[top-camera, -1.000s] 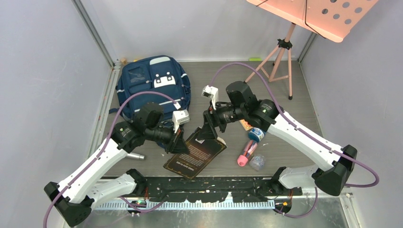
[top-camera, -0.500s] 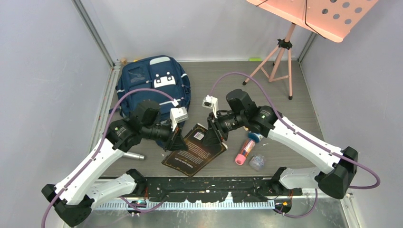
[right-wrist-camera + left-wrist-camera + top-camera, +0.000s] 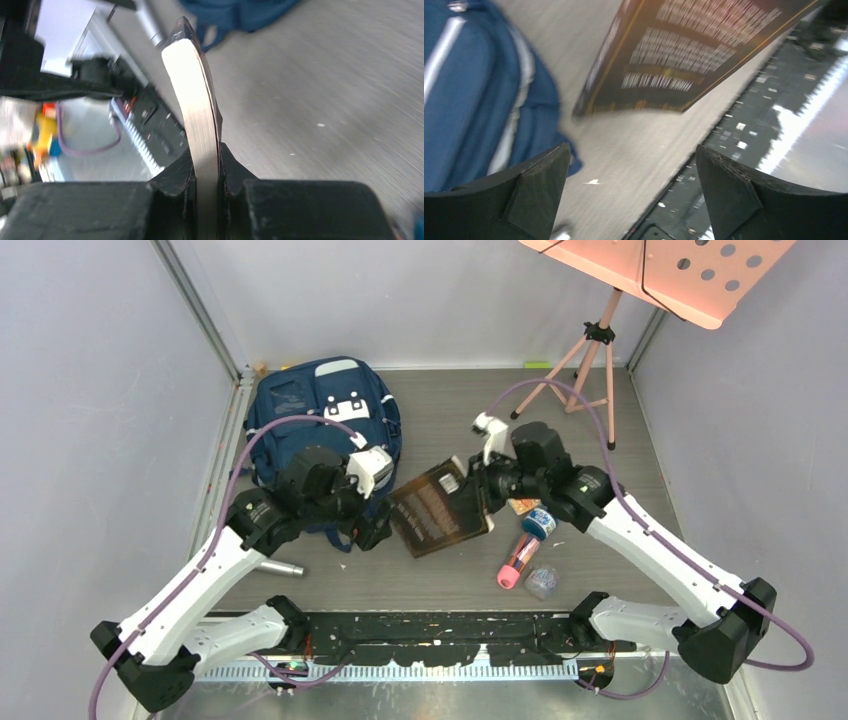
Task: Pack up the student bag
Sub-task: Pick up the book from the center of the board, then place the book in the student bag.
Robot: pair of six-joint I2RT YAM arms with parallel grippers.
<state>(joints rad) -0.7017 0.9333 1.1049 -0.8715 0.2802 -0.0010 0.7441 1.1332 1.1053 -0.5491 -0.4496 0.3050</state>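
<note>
Navy backpack (image 3: 320,405): lying flat at the far left of the table (image 3: 620,440), just beyond the left gripper (image 3: 634,185), whose fingers are standing spread wide around nothing. Right gripper (image 3: 206,170): pinching one edge of a dark book (image 3: 192,100), holding it tilted above the table beside the backpack.

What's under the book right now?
Only bare table shows beneath the book, which the right gripper holds by one edge. The patch directly below its cover is hidden from above.
</note>
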